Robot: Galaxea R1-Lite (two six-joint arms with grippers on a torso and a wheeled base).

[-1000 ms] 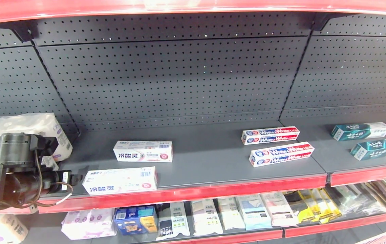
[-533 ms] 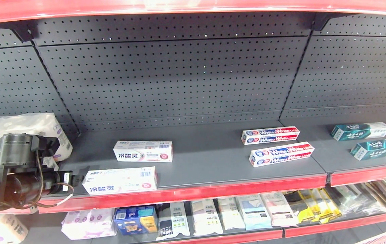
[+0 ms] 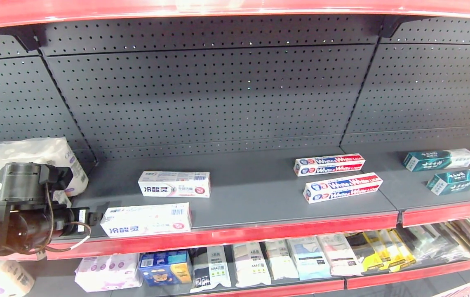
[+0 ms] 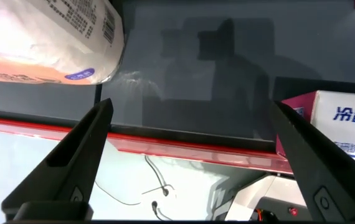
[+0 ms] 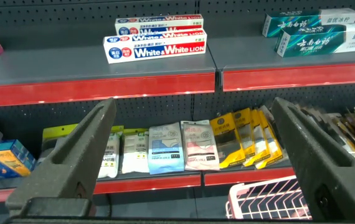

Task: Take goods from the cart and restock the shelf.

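Grey metal shelf (image 3: 251, 194): taken as the restocking surface, with a red front lip (image 3: 235, 234) along its edge.
Front box: a long white cardboard toothpaste box (image 3: 146, 220) is laid flat at the very front of the shelf, just behind the lip; it serves as the landmark.
Left gripper (image 3: 97, 214): held tilted down just beside the front box's left end. Its black fingers are spread wide and nothing is held. The box is seen outside one finger, not between the pair; contact cannot be judged.
Right gripper (image 5: 193, 102): spread wide and empty, held lower than the front box and well to its right.
Cart: a pink wire basket (image 5: 265, 199) is glimpsed far below and right of the front box; its contents cannot be made out.
Tissue pack: a white plastic-wrapped soft pack (image 3: 33, 159) is set behind and left of the front box, near the left gripper.
Second white box (image 3: 174, 184): laid behind the front box, apart from it.
Risk, snagging: if the arm is drawn away obliquely, the front box could be caught by the near finger and dragged over the lip.
Risk, cable: the loose wire (image 3: 79, 241) under the wrist could be hooked on the lip.
Risk, tissue pack: it could be nudged by a wide sideways swing.
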